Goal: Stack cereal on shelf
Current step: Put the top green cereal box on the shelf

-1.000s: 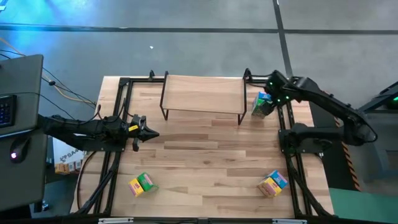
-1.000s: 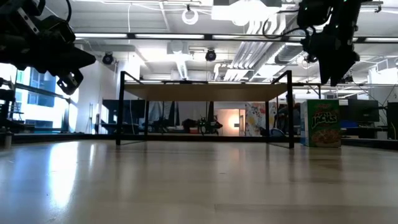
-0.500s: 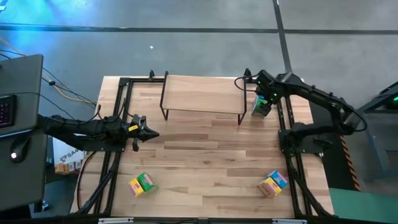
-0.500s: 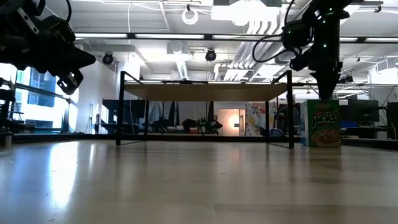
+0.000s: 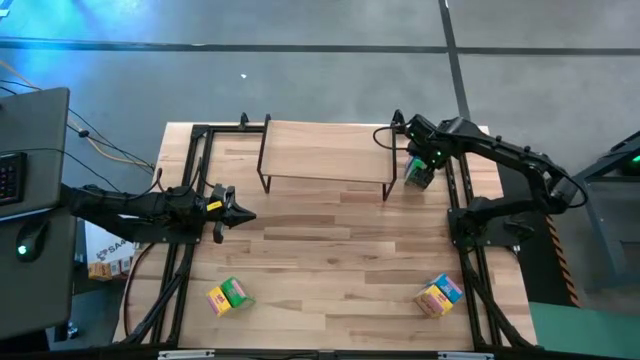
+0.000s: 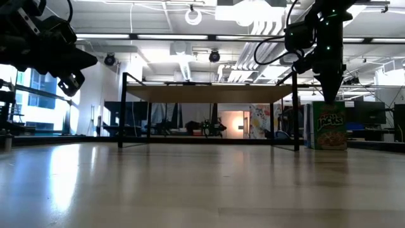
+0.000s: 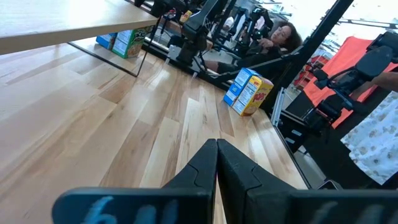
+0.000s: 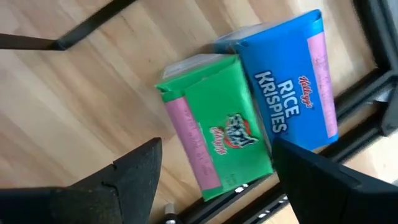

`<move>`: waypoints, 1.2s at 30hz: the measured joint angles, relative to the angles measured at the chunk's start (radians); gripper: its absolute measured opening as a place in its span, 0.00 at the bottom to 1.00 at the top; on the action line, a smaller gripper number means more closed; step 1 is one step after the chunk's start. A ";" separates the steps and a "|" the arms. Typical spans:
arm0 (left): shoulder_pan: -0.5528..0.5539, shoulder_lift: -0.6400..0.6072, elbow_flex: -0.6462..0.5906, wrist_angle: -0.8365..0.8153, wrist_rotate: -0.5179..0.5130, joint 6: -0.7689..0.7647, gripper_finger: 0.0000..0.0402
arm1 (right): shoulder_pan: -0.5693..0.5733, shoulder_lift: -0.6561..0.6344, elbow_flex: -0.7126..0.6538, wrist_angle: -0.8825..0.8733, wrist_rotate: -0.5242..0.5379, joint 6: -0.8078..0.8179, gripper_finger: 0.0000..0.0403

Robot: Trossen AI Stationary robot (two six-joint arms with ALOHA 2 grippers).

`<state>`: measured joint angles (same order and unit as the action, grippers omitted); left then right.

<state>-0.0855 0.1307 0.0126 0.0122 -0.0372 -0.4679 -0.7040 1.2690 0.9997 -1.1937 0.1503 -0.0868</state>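
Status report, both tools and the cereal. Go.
Right tool open, above green cereal box beside the shelf. Left tool shut, idle at table's left. Shelf top bare; blue box touches the green one.

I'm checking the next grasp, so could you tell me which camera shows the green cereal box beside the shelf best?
The right wrist view: the green cereal box fills it, beside the blue Rice Krispies box. The low view shows its front; the high view, mostly hidden under the right gripper; the left wrist view, far off.

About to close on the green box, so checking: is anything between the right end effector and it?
Nothing visible. The right end effector is open right over the green box, fingers either side. The blue box touches the green one's side, crowding one finger. The shelf stands beside them.
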 joint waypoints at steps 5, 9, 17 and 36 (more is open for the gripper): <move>0.000 0.000 0.000 0.000 0.000 0.000 0.01 | 0.000 0.000 0.000 0.000 0.003 0.000 0.72; 0.000 0.000 0.000 0.000 0.000 0.000 0.01 | 0.000 0.000 0.000 -0.015 -0.002 0.002 0.72; 0.000 0.000 0.000 0.000 0.000 0.000 0.01 | 0.000 0.000 0.000 -0.037 -0.002 0.000 0.72; 0.000 0.000 0.000 0.000 0.000 0.000 0.01 | 0.000 -0.001 0.000 -0.024 -0.010 0.000 0.72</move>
<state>-0.0855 0.1307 0.0124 0.0124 -0.0372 -0.4679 -0.7040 1.2682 0.9997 -1.2175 0.1406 -0.0872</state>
